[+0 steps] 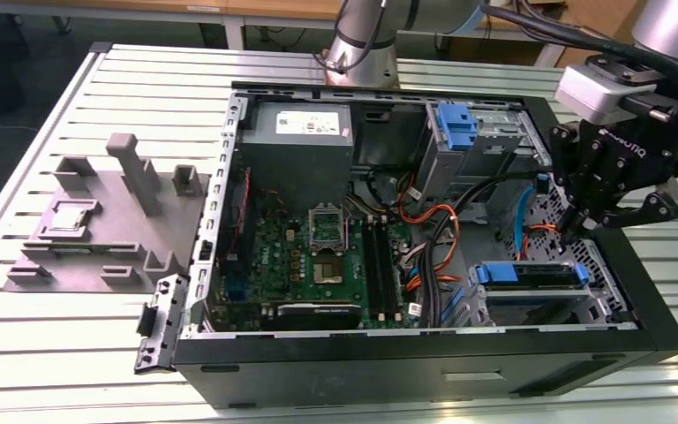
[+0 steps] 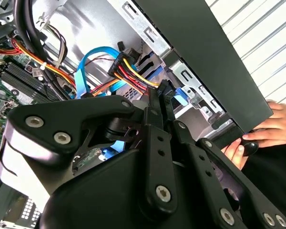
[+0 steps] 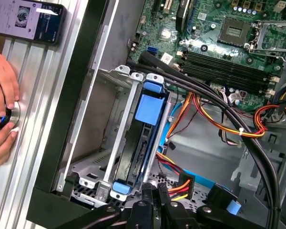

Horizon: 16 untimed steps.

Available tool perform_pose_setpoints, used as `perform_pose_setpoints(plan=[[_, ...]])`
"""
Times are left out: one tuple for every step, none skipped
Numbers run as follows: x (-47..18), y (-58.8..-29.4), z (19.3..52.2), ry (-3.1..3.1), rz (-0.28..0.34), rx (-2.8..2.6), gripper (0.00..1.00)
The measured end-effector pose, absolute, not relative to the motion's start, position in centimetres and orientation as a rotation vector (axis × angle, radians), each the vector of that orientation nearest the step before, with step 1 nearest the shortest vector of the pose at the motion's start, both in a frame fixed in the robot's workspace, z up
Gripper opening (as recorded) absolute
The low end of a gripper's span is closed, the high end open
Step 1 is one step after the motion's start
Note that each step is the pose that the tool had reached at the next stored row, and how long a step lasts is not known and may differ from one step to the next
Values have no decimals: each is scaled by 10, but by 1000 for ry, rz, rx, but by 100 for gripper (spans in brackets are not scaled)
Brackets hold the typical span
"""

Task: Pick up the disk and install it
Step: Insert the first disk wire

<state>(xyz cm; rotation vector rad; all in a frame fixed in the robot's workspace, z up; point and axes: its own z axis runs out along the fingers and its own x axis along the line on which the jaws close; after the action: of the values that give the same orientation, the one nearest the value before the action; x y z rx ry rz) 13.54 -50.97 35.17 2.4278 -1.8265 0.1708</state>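
One disk (image 3: pixel 142 143) in the cage; gripper (image 1: pixel 590 231) just above

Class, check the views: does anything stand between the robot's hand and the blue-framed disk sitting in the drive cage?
Nothing visible blocks it. In the first wrist view the hand is right by the disk in its cage; a red-and-yellow cable bundle lies just beside that path, not across it.

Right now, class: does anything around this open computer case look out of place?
A person's hand rests on the table beside the open case, with a phone lying nearby. Neither belongs to the job, but the hand is well away from the pincer.
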Motion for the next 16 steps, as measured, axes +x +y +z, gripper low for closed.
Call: perform_pose_setpoints(plan=[[135,-510,352,-1827,171,2427,16],[135,-511,351,-1828,171,2426,16],[135,-511,351,-1829,171,2425,16],[135,-511,351,-1834,171,2421,16],[135,-511,351,-1850,170,2408,16],[135,-512,350,-1871,168,2390,16],[135,-512,350,-1892,167,2373,16],[135,-512,350,-1913,166,2355,16],[135,-512,349,-1933,164,2337,16],[135,-512,349,-1954,163,2318,16],[135,-512,349,-1976,161,2298,16],[135,-512,349,-1996,159,2280,16],[135,-512,348,-2016,158,2261,16],[135,-512,348,-2031,157,2247,16],[135,-512,348,-2037,155,2242,16],[135,-512,348,-2041,151,2242,16]])
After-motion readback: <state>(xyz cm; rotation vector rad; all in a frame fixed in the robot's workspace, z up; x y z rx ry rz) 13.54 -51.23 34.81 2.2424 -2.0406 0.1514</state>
